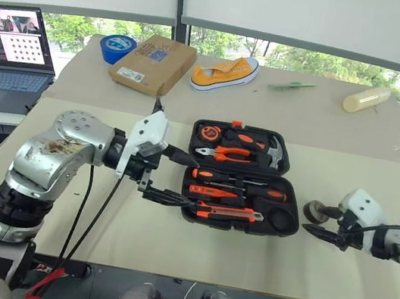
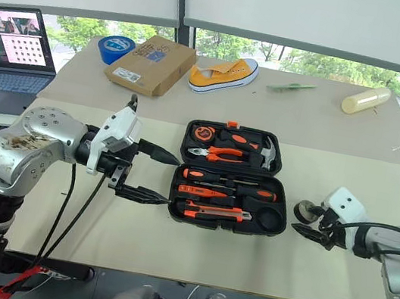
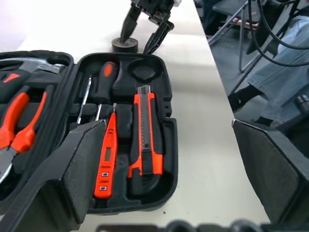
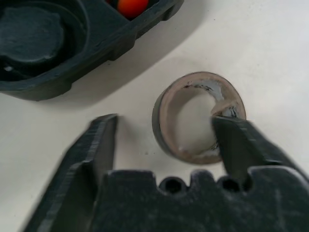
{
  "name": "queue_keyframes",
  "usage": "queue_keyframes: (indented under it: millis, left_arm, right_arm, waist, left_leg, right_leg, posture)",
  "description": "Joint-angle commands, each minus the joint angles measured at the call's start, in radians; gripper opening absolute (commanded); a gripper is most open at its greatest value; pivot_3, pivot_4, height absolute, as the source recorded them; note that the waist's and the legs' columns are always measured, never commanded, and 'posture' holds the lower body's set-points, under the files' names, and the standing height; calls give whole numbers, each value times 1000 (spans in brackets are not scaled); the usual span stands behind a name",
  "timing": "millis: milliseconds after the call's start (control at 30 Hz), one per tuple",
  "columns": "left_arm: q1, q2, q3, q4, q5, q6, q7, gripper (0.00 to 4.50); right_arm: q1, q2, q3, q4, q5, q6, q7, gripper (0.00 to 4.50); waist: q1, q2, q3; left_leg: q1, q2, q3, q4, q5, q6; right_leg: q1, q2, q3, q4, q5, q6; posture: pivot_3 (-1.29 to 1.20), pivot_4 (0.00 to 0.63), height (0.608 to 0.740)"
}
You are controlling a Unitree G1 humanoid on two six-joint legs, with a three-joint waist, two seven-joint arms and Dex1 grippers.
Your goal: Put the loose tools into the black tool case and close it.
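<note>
Now the small tape roll (image 4: 197, 116) lies flat on the desk (image 1: 169, 244), just right of the open black tool case (image 1: 245, 178). One finger (image 4: 241, 140) of the right end effector (image 1: 324, 233) pokes into its hole, jaws half spread. Beside the case, the left end effector (image 1: 172, 176) gapes wide, empty. No writing readable.

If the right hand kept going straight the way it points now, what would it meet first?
Most likely the small dark tape roll lying on the table: one finger of the right hand already overlaps its ring, the other stands outside it. Contact isn't clear.
</note>
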Motion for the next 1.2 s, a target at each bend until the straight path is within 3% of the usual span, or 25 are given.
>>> queue_keyframes:
  millis: [33, 200, 333, 467, 633, 867, 1200]
  left_arm:
    - [-5, 14, 5, -24, -11, -22, 17, 4500]
    - [-5, 15, -22, 10, 19, -59, 25, 4500]
    - [-14, 17, -31, 33, 21, -79, 26, 4500]
    - [-19, 20, -34, 47, 21, -95, 18, 4500]
    - [-30, 7, -50, 60, 30, -121, 15, 4500]
    - [-36, -7, -70, 68, 34, -140, 23, 4500]
    - [-33, 3, -66, 65, 38, -141, 20, 4500]
  right_arm:
    - [-9, 10, 2, 0, -17, -18, -2, 1690]
    - [12, 20, -34, -43, 5, -8, -9, 58]
    - [19, 5, -103, -124, 76, 30, 13, 20]
    - [-15, -11, -191, -296, 242, 214, 30, 20]
    - [-28, -44, -172, -511, 366, 368, 59, 20]
    - [18, -59, 6, -588, 213, 305, 34, 20]
    - [66, -65, 62, -505, 76, 232, 15, 20]
  waist:
    - [0, 0, 0]
    - [0, 0, 0]
    - [0, 1, 1]
    - [-1, 3, 3]
    - [1, 3, 3]
    - [6, 2, 4]
    - [2, 1, 5]
  left_leg:
    - [0, 0, 0, 0, 0, 0]
    - [1, 0, 0, 0, 0, 0]
    - [1, 0, 0, 0, 0, 0]
    - [1, 0, 0, 0, 0, 0]
    - [1, 1, -1, 0, 0, -1]
    - [0, 0, -1, 0, 0, 0]
    - [-1, 0, -1, 0, 0, 0]
  right_leg:
    - [0, 0, 0, 0, 0, 0]
    - [1, 0, 0, 0, 0, 0]
    - [1, -1, 0, 0, 0, 0]
    - [0, -1, 1, 0, 0, 0]
    - [0, -1, 0, 0, 0, -1]
    - [0, -2, 0, -1, 0, 0]
    - [-1, -1, -1, 0, 0, 0]
  posture:
    - [0, 150, 731]
    - [0, 150, 731]
    - [0, 150, 731]
    - [0, 150, 731]
    - [0, 150, 731]
    - [0, 150, 731]
    - [0, 150, 731]
